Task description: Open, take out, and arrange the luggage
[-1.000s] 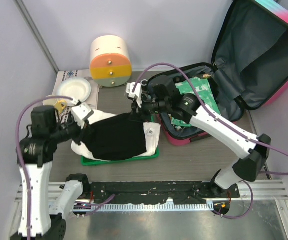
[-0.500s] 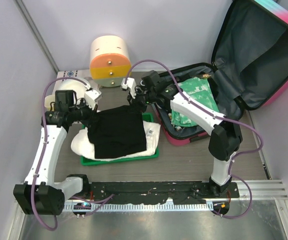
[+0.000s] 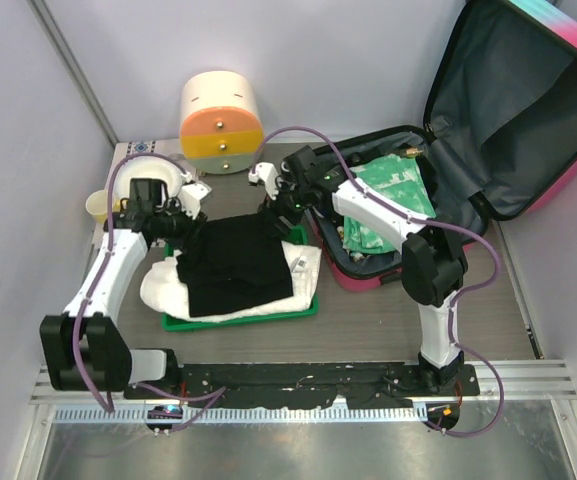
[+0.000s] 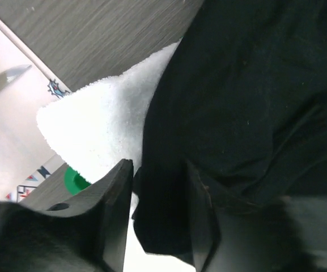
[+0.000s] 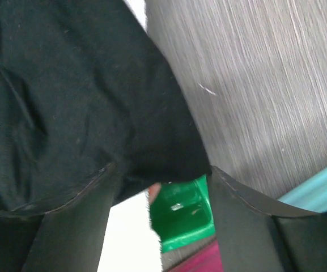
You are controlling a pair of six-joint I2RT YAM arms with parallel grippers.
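The luggage (image 3: 368, 276) lies open at the right, its lid (image 3: 508, 110) standing up and a green packet (image 3: 393, 195) inside. A black garment (image 3: 238, 265) lies spread over a white towel (image 3: 163, 285) on the green tray (image 3: 303, 308). My left gripper (image 3: 183, 215) is at the garment's far left corner. In the left wrist view its jaws (image 4: 158, 209) stand apart with loose black cloth (image 4: 237, 102) in the gap. My right gripper (image 3: 278, 215) is at the far right corner, open (image 5: 160, 209), with the cloth edge (image 5: 95, 102) just above the gap and the tray (image 5: 186, 215) showing through.
A round cream-and-orange drawer box (image 3: 221, 122) stands at the back. A small yellow cup (image 3: 96, 205) and a patterned mat (image 3: 133, 150) are at the far left, behind my left arm. Grey walls close in on the left and back.
Both grippers carried the garment's corners toward the back, laying it flatter on the towel. Both have opened and let the cloth go.
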